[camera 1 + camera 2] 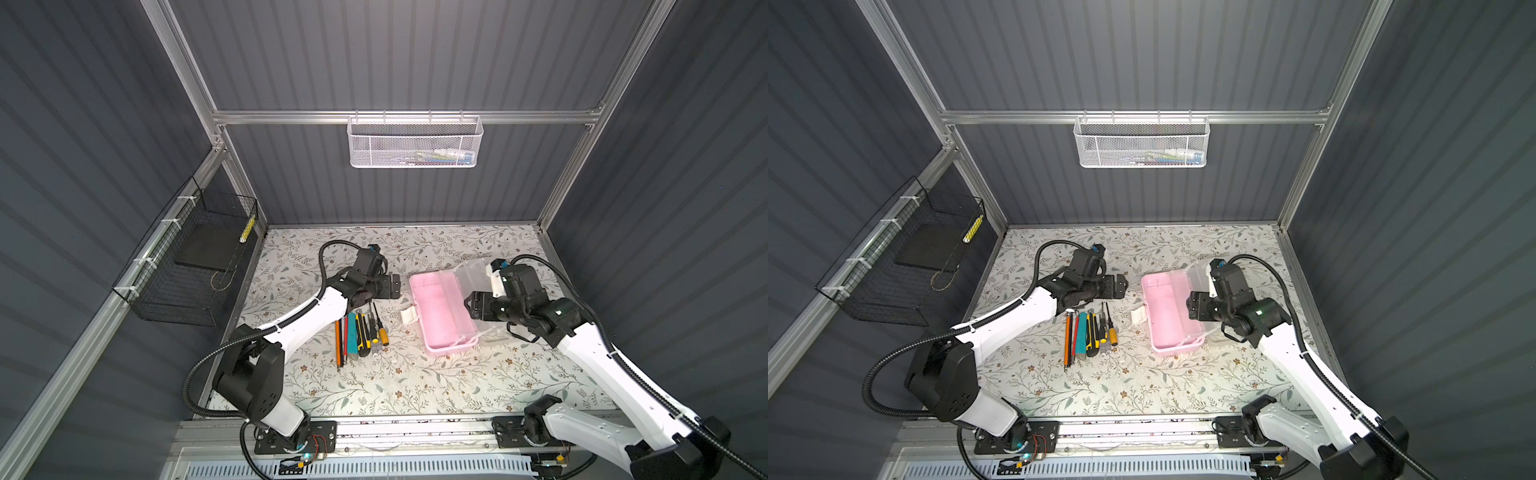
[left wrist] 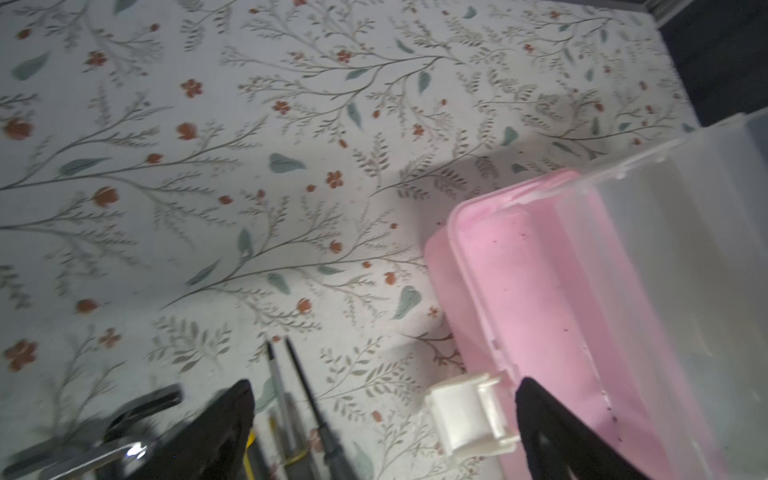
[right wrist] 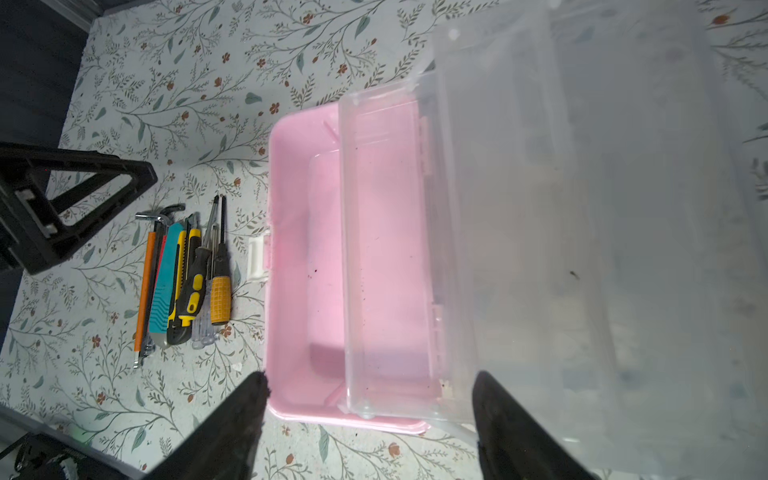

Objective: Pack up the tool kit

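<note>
The tool kit's pink case (image 1: 436,307) (image 1: 1163,311) lies open right of the table's middle. Its frosted clear lid (image 1: 473,270) (image 3: 602,208) is thrown back to the right, and a clear inner tray (image 3: 386,249) stands over the right part of the pink tub. The white latch (image 2: 465,411) sticks out on the case's left side. Screwdrivers, utility knives and hex keys (image 1: 361,332) (image 3: 183,282) lie in a row left of the case. My left gripper (image 2: 386,386) (image 1: 392,286) hovers open between tools and latch. My right gripper (image 3: 370,376) (image 1: 471,305) hangs open over the case's right side, holding nothing.
A white mesh basket (image 1: 415,143) hangs on the back rail. A black wire basket (image 1: 187,266) is fixed to the left wall. Dark walls close the table on three sides. Floral table surface (image 1: 415,382) shows in front of the tools and case.
</note>
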Tool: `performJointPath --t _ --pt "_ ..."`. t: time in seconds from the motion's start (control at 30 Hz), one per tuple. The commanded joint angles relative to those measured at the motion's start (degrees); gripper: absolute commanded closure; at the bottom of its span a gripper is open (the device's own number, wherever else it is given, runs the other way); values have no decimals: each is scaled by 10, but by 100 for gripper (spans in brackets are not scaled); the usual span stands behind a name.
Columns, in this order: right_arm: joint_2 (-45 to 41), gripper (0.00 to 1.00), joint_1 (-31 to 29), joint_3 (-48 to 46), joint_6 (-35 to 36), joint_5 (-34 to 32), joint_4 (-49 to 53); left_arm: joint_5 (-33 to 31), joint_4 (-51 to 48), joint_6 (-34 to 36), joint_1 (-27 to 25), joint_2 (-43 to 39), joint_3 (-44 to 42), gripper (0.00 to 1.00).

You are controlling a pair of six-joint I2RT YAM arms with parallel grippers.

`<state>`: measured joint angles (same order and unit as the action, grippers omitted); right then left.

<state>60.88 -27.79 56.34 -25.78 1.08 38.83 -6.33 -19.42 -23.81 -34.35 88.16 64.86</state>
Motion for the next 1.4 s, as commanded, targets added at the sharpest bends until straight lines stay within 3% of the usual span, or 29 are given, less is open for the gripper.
performJointPath --t 0.0,0.17,0.5,0.83,1.37 --pt "18 24 -43 14 -35 -6 -33 -85 -72 -1 1 -44 -23 3" --pt "74 24 -85 30 -46 9 -61 -92 -107 -28 33 -100 -85 20" --pt "171 24 -112 51 -52 44 -111 -103 -136 -57 65 -148 -172 51" --pt "166 26 -112 28 -54 41 -126 -56 -58 -54 130 -100 -221 62" --pt "167 25 -112 8 -63 27 -137 -44 -20 -52 143 -47 -230 71"
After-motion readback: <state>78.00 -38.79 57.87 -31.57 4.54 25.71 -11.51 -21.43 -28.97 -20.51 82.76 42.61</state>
